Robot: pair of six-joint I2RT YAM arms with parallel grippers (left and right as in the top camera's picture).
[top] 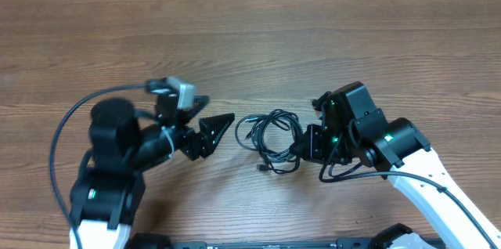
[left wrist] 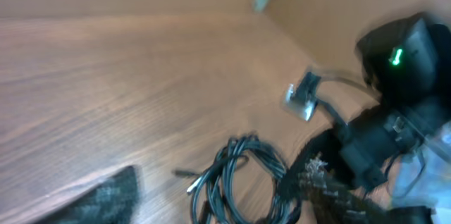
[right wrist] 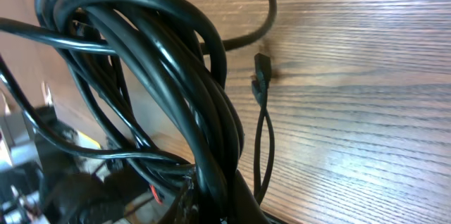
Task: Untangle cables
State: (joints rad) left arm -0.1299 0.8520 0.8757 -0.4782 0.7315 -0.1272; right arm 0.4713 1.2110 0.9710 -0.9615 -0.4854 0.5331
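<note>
A tangled bundle of black cables (top: 270, 135) hangs above the wooden table between the two arms. My left gripper (top: 213, 135) is open just left of the bundle and not touching it. In the left wrist view the bundle (left wrist: 243, 175) lies between the spread fingers of the left gripper (left wrist: 218, 192). My right gripper (top: 308, 146) is shut on the right side of the bundle. In the right wrist view the thick loops (right wrist: 148, 55) run down into the right gripper's jaws (right wrist: 225, 199). A loose connector end (right wrist: 261, 76) hangs above the table.
The wooden table (top: 250, 37) stretches to the back. The right arm's body (left wrist: 398, 104) with a green light stands just beyond the bundle in the left wrist view. The left arm's own cable (top: 59, 147) arcs at far left.
</note>
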